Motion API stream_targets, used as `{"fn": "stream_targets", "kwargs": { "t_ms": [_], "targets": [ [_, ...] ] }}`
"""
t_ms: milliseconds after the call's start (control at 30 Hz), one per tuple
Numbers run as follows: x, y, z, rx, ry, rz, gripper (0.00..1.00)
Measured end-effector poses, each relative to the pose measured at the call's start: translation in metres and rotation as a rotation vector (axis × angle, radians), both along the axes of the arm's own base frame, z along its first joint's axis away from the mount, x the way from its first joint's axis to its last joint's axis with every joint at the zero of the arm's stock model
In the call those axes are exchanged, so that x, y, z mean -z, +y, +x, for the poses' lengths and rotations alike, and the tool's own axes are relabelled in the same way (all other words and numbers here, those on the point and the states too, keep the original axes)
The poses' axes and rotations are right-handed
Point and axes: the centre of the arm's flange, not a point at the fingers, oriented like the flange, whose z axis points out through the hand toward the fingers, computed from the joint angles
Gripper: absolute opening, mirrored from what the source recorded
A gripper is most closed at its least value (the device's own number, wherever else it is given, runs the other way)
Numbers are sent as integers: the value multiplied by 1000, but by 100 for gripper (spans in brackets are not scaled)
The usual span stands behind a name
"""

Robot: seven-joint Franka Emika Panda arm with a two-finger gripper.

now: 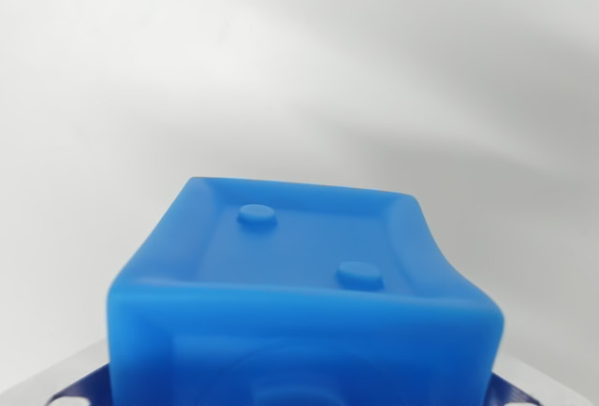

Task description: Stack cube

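Observation:
A blue cube fills the lower middle of the wrist view, very close to the camera. Its upward face is recessed and carries two raised dots. Grey and blue parts of my gripper show at both bottom corners, pressed against the cube's left and right sides. The cube sits between them and appears held above the white surface. The cube hides the fingertips themselves. No second cube shows in this view.
A plain white surface spreads behind and around the cube, blurred, with soft grey shading at the wrist view's right. Nothing else appears in the picture.

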Motion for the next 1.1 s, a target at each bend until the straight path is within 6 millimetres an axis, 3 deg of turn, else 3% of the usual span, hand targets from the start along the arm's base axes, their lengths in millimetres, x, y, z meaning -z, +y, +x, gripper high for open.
{"fn": "stream_targets", "kwargs": {
  "t_ms": [1100],
  "targets": [
    [-12,-55,-30,53,1,1,0]
  ]
}}
